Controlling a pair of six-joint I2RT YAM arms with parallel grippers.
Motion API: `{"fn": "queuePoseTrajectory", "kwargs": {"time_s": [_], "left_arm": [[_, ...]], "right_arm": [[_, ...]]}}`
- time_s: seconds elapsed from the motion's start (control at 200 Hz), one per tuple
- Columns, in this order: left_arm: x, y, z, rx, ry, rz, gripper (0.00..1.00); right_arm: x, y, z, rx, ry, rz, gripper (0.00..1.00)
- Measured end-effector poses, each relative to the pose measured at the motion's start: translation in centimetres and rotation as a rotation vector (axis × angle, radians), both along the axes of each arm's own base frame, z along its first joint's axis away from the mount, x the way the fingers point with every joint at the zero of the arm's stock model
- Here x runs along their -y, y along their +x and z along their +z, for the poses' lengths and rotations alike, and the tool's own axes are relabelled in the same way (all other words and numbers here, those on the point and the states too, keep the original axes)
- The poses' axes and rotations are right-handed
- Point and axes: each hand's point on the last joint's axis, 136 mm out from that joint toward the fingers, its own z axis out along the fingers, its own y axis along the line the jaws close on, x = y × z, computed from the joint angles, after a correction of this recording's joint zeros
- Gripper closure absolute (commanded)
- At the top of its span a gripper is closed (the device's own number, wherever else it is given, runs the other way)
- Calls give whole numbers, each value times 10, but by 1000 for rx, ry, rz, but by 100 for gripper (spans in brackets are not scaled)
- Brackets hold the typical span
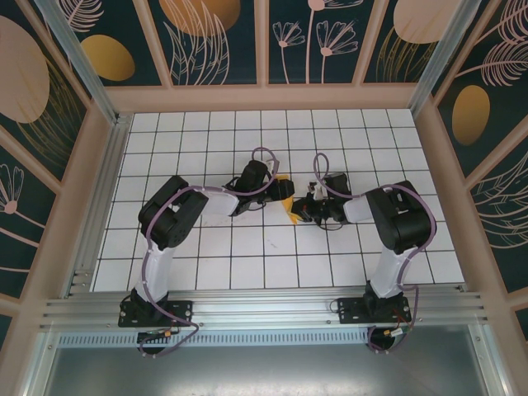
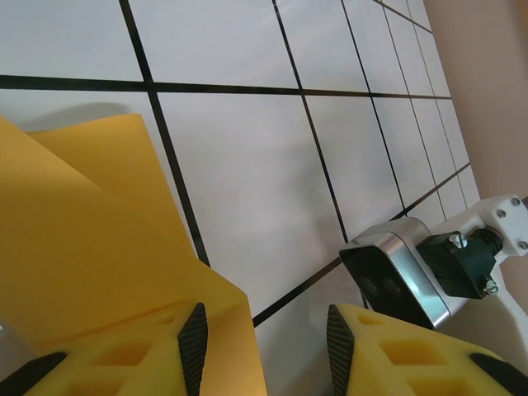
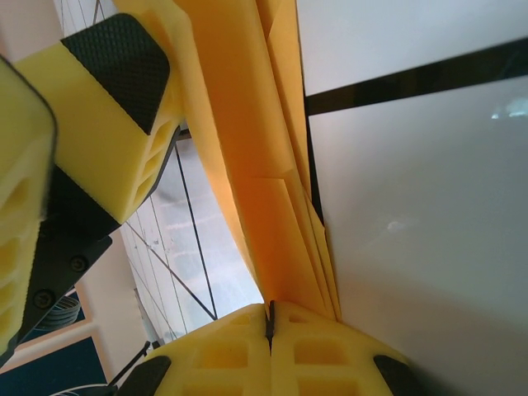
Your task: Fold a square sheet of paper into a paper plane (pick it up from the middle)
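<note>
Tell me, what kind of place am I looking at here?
Probably a lab's robot test cell: a left arm and right arm bolted to an aluminium rail, a white gridded tabletop, and leaf-patterned wall panels boxing it in. Orange paper sits between the arms.

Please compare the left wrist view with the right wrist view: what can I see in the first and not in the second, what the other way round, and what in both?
Left wrist view: the left gripper with jaws apart, and the camera on the right wrist close by. Right wrist view: the right gripper shut, the stacked folds of the orange paper seen edge-on, and both left fingers. Both: the orange paper and the white gridded table.
</note>
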Motion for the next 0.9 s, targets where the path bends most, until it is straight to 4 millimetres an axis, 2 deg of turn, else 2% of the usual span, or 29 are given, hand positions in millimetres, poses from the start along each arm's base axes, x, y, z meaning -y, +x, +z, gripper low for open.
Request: {"fn": "queuePoseTrajectory", "kwargs": {"time_s": [0.29,0.46,0.555,0.635,0.771,0.851,0.901], "left_arm": [[4,5,-9,-4,6,-2,55],[7,9,-10,-3,6,-1,56],[7,9,-10,0,10,-4,56],[7,9,-10,3,13,-6,56],[7,9,-11,0,19,-8,56],[8,9,-11,-2,20,-9,56],[8,10,-11,-3,21,-9,57]], "right_arm": [[1,2,1,8,-9,-9,100],[4,5,4,26,-29,-24,89],[7,5,8,35,-49,-37,88],[11,7,15,62,-77,-52,83],[18,10,32,124,-117,-73,82],[21,11,40,156,-132,-77,83],[21,11,43,168,-135,-75,87]]}}
